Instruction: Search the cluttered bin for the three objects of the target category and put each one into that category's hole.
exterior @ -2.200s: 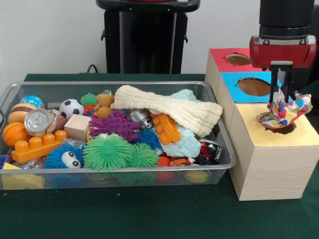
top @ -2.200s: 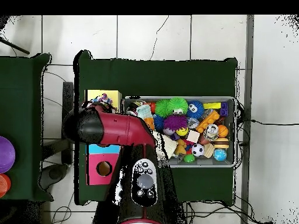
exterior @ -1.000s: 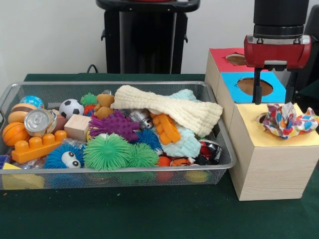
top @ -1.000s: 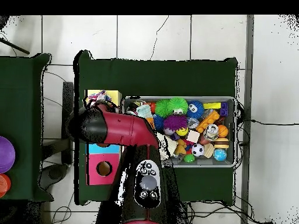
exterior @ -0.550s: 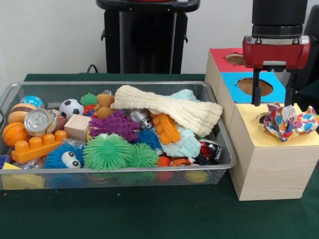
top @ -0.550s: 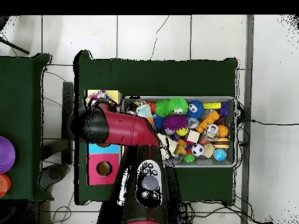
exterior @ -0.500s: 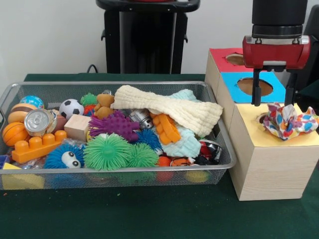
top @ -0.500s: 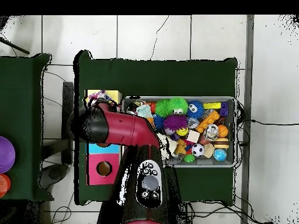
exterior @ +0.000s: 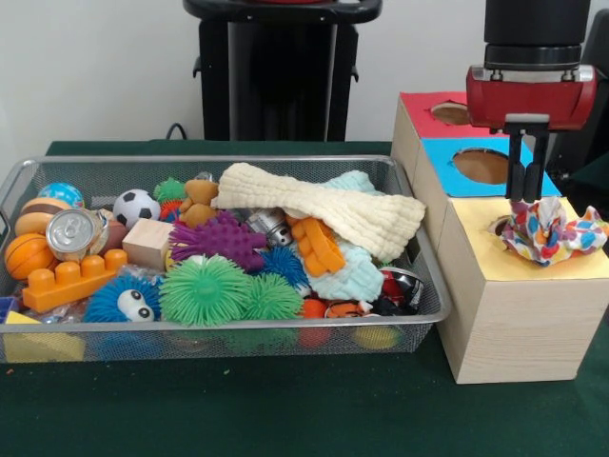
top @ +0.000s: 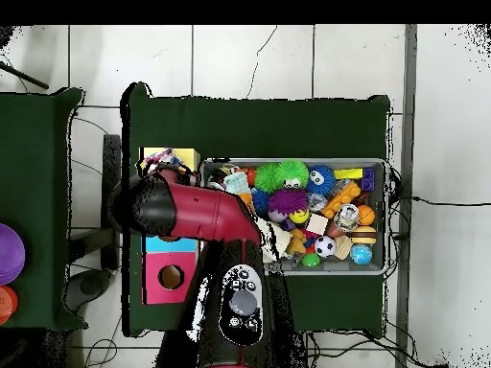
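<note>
A crumpled multicoloured cloth [exterior: 554, 230] lies on the yellow-topped box [exterior: 481, 249], covering most of its hole; in the overhead view the cloth [top: 165, 156] shows at that box's edge. My gripper [exterior: 526, 195] hangs straight over the cloth's left part, shut, its fingertips just meeting the cloth's top. I see nothing pinched between them. The wire bin [exterior: 190, 163] to the left holds a cream knitted cloth [exterior: 324, 205] draped over a pale blue cloth [exterior: 354, 276] and many toys. In the overhead view the arm [top: 192, 213] hides the gripper.
Behind the yellow box stand a blue box [exterior: 445, 154] and a red box [exterior: 426, 107], each with a round hole. The bin also holds spiky rubber balls, an orange brick [exterior: 71, 278], a can [exterior: 71, 232], a wooden block [exterior: 147, 244] and small sports balls.
The gripper let go of the cloth. Since half a second ago the fingers have come together and moved slightly right, over the cloth.
</note>
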You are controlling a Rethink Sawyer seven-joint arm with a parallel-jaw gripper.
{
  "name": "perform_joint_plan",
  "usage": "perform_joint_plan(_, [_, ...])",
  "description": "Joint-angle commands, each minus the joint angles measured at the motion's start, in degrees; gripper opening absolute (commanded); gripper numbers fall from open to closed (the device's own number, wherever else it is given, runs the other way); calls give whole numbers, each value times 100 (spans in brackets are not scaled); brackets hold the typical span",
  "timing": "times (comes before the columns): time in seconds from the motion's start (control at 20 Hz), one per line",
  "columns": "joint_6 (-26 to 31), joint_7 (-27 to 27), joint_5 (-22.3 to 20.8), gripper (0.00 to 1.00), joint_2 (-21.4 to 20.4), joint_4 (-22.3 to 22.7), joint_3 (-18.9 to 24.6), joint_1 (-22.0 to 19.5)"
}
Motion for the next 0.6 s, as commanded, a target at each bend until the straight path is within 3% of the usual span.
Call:
perform_joint_plan(0.05, [-298, 1338, 213, 0, 132, 501, 161, -66])
perform_joint_plan(0.6, [-462, 1303, 290, 0, 107, 642, 281, -130])
